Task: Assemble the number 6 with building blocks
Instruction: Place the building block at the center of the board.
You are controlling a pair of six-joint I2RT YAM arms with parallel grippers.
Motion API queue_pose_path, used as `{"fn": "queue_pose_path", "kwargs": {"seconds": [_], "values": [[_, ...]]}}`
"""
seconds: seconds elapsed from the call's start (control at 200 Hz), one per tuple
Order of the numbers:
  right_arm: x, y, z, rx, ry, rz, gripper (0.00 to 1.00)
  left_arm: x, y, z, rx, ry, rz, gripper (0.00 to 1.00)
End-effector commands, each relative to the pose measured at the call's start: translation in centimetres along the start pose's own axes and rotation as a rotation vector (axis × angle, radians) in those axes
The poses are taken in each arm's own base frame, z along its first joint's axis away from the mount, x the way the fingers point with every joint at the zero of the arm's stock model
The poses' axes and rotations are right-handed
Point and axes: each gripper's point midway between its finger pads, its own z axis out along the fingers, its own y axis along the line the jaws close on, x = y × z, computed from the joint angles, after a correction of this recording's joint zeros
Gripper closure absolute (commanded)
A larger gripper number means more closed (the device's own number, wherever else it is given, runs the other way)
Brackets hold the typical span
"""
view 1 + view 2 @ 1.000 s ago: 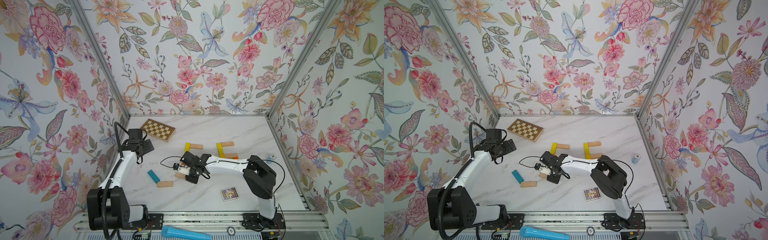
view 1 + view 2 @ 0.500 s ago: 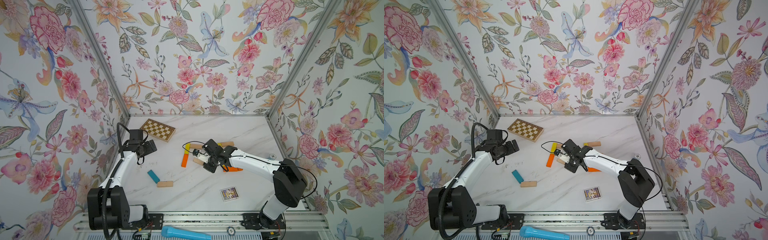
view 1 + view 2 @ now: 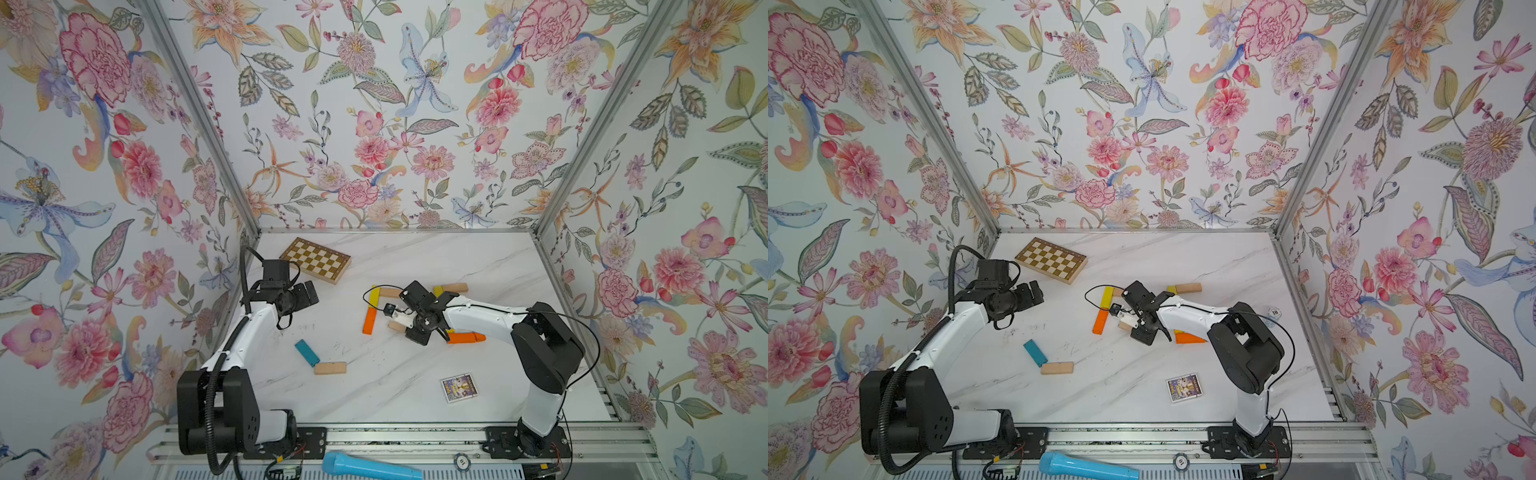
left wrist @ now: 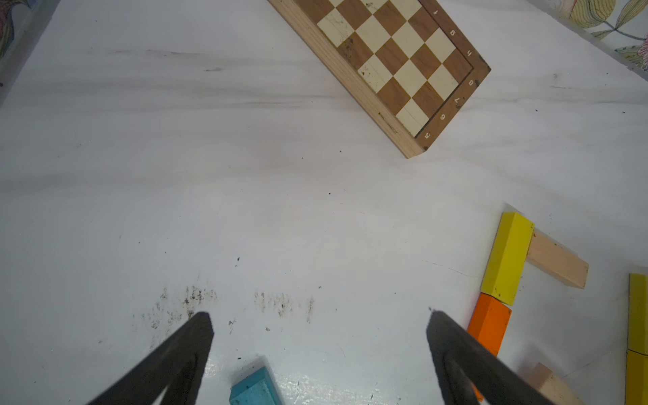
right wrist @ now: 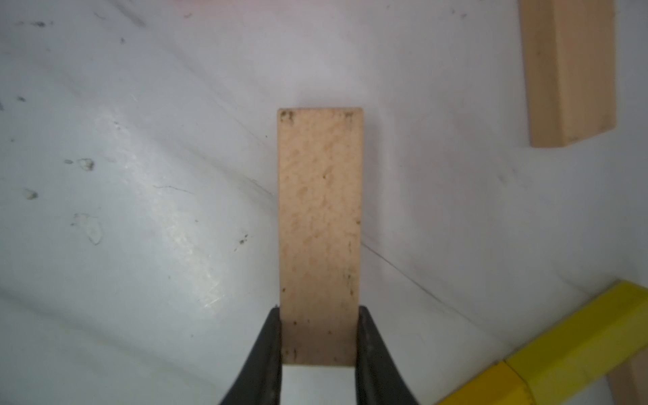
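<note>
Enclosure: three walls in large floral-print wallpaper [image 3: 374, 104], with bare aluminium posts [image 3: 202, 112] at the back corners. An aluminium rail [image 3: 395, 440] along the front edge carries both arm bases. A light-blue plastic cylinder [image 3: 370, 469] lies in front of it.

Surface [image 3: 436, 257]: white, marble-veined and glossy, with dark scuff specks [image 4: 191, 298] near the left arm.

A brown-and-cream chequered wooden board [image 3: 316, 259] lies flat at back left, skewed to the wall. A small printed picture card [image 3: 459, 387] sits at front right, apart from everything.

Building blocks, mid-surface: a yellow plank [image 3: 375, 297] and an orange plank [image 3: 369, 321] lie end to end. A beige plank [image 3: 390, 292] meets the yellow one near its far end at a right angle. To their right, a second yellow plank [image 3: 437, 291] touches a second beige plank [image 3: 455, 287]. A second orange plank [image 3: 465, 337] shows from beneath the right arm.

Front left, well apart from that group, a teal-blue plank [image 3: 307, 352] and a third beige plank [image 3: 330, 368] touch at one corner.

Right gripper [image 5: 319, 312]: jaws clenched on the long edges of a plain wooden beige block [image 5: 321, 210], gripped at one end. It is inside the group, between the two orange planks. I cannot tell whether it touches the surface.

Left gripper [image 4: 317, 319]: jaws spread wide with nothing between them, raised above the surface near the chequered board.
</note>
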Motion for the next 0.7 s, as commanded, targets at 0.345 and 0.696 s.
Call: {"fn": "queue_pose_path", "kwargs": {"seconds": [0.345,0.696], "values": [[-2.7,-1.5,1.3,-0.004,-0.032,-0.052,0.67,0.3,-0.5,0.6,0.019,0.013,0.03,0.01],[-7.3,-5.3,-6.2,0.117,-0.211,0.022,0.46,0.4,-1.1,-0.1,0.023,0.002,0.077,0.01]]}}
